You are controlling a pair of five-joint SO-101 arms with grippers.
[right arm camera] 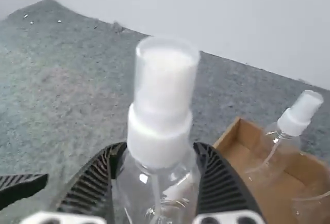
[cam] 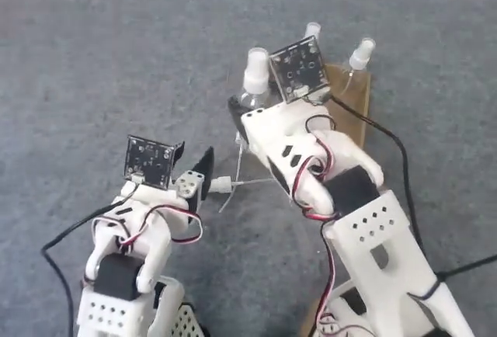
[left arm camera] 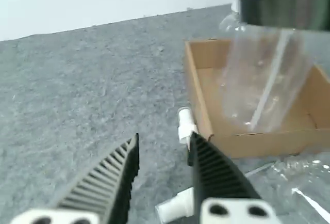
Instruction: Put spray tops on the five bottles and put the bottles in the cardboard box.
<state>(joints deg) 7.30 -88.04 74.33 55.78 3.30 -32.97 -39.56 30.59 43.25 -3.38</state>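
Right fingers grip the capped bottle: keep it upright toward the cardboard box at three o'clock; left fingers closing.

Bright, even light with soft, faint shadows.

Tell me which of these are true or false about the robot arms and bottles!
1. The right gripper holds a bottle with its spray top on. True.
2. The left gripper squeezes a bottle. False: it is partly open and holds nothing.
3. The cardboard box is empty. False: another bottle sits in it.
4. A loose spray top lies on the table near the left gripper. True.
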